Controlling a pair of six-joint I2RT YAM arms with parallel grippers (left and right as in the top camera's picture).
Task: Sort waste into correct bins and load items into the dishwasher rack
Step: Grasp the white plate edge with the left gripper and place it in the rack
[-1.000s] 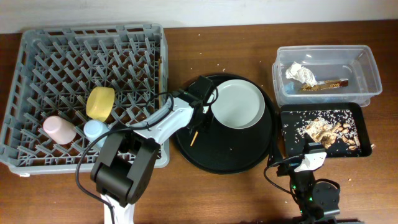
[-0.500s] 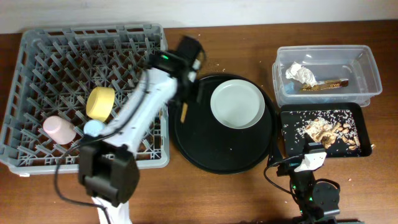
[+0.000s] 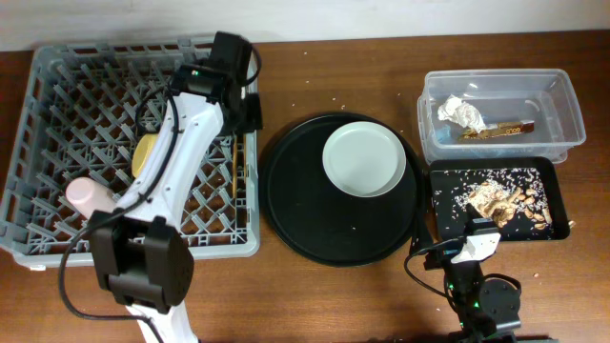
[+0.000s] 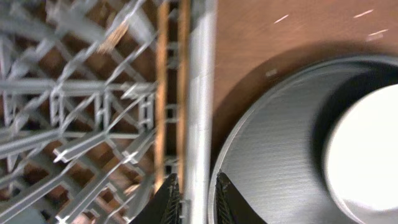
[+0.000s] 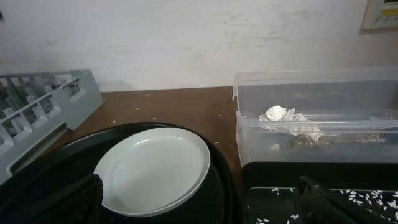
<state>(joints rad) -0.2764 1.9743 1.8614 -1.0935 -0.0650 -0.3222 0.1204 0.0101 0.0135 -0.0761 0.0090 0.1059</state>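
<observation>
The grey dishwasher rack [image 3: 57, 86] holds the yellow bowl [image 3: 150, 157] and the pink cup [image 3: 84, 195]. The blue cup is hidden under my left arm. The chopsticks [image 3: 236, 176] lie inside the rack along its right wall and also show in the left wrist view [image 4: 163, 93]. My left gripper [image 3: 245, 107] hangs over that wall, jaws slightly apart astride it [image 4: 196, 199], holding nothing. The pale plate [image 3: 362, 159] sits on the round black tray [image 3: 315, 233]. My right gripper [image 5: 205, 205] is open and empty at the table's front.
The clear tub [image 3: 553, 105] holds the crumpled napkin [image 3: 460, 111] and the wrapper strip [image 3: 500, 129]. The shallow black tray [image 3: 443, 205] holds the food scraps [image 3: 496, 198]. Crumbs are scattered on the wooden table. A wall stands behind the table.
My left arm swung from the round tray up and left to the rack's right edge with the chopsticks. They now lie in the rack. The right arm has not moved.
</observation>
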